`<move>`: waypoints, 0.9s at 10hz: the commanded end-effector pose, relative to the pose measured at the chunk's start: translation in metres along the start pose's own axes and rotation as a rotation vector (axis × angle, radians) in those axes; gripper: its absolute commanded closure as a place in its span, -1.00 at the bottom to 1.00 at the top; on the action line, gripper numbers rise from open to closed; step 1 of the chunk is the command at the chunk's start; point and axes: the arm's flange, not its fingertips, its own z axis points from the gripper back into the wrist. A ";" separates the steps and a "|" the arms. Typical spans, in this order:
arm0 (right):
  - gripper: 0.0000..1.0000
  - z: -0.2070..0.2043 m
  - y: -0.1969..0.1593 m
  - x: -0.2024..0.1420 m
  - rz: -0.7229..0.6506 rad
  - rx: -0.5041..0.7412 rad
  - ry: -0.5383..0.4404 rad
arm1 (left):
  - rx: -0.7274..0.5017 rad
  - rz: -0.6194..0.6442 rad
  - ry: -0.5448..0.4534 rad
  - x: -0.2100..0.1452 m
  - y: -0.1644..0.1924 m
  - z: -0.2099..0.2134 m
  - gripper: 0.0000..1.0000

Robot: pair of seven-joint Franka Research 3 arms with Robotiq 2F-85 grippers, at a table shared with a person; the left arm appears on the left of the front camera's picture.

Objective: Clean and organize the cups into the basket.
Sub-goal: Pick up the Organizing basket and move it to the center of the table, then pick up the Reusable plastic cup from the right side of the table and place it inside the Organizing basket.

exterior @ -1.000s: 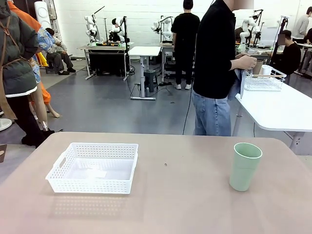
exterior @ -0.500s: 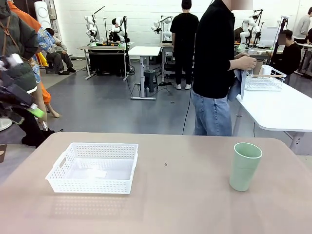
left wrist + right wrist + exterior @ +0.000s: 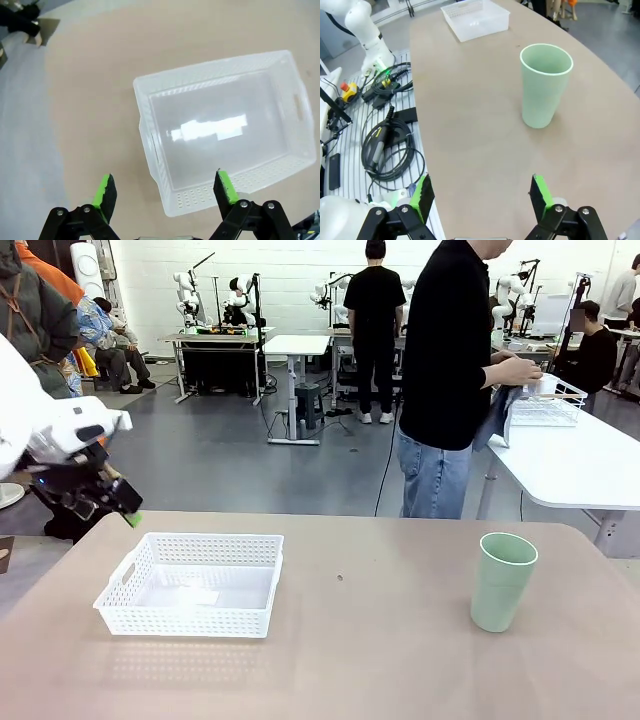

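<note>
While the left gripper [image 3: 164, 184] hung in the air with its green-padded fingers [image 3: 106, 189] spread wide and nothing between them, the white basket [image 3: 210, 197] lay below and ahead of them on the tan table [image 3: 90, 100], clear of both fingertips. In the wrist view the basket's near corner sat in the gap between the two fingers, one finger lined up with the basket's perforated wall and the other over bare tabletop. From the front, that gripper [image 3: 112, 502] was up beside the handle end of the basket [image 3: 190, 618], not touching it. The right gripper [image 3: 481, 192] was likewise fully open and held nothing. The mint green cup [image 3: 545, 87] stood upright ahead of its fingers, well apart from them and a little to the side of one finger, with its open mouth up. Far beyond the fingertips, past the cup, the basket [image 3: 485, 27] rested at the table's other end. In the front view the cup [image 3: 502, 582] stood alone, far across the table [image 3: 380, 660] from the basket. A person [image 3: 445, 370] in a black top stood past the table, hands at a neighbouring white table [image 3: 580, 460].
</note>
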 end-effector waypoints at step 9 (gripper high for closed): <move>-1.00 -0.037 -0.014 -0.007 0.340 0.135 -0.012 | -0.067 0.033 0.152 -0.019 0.039 -0.022 -1.00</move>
